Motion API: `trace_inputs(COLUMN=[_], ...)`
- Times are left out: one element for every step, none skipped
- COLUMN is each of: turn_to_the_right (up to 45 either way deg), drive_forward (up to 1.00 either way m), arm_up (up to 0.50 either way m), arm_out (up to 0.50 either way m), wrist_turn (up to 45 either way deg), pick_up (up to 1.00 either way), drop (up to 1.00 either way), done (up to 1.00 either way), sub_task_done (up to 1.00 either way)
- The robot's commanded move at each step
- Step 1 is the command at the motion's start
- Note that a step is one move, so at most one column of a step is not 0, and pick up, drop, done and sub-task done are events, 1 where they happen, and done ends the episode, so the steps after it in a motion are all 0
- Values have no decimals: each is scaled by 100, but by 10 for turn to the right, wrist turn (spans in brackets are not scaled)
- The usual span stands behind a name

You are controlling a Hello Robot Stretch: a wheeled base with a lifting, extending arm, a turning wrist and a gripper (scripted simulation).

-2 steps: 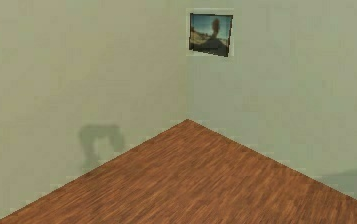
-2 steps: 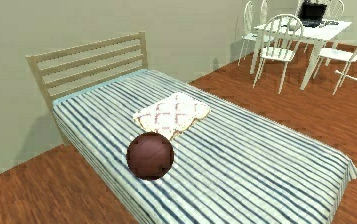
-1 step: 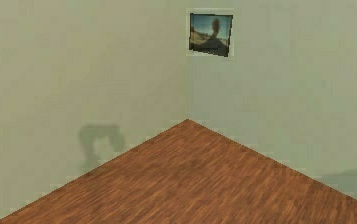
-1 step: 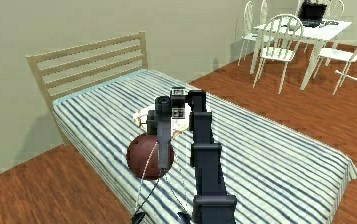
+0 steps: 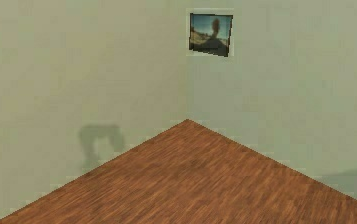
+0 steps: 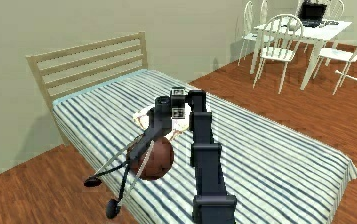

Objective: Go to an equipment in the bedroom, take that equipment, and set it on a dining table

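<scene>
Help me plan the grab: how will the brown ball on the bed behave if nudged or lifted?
The brown ball is round, so a nudge will likely roll it. The striped bed looks soft and may slow it, but the ball seems near the side edge and could drop off.

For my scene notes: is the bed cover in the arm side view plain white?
No, the bed cover has thin dark and light stripes across it.
</scene>
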Motion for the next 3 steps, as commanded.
trace_inputs(turn_to_the_right=[0,0,0], drive_forward=[0,0,0], arm_up=[0,0,0], arm_out=[0,0,0], wrist_turn=[450,450,150], pick_up=[0,0,0], drop=[0,0,0], done=[0,0,0], sub_task_done=[0,0,0])
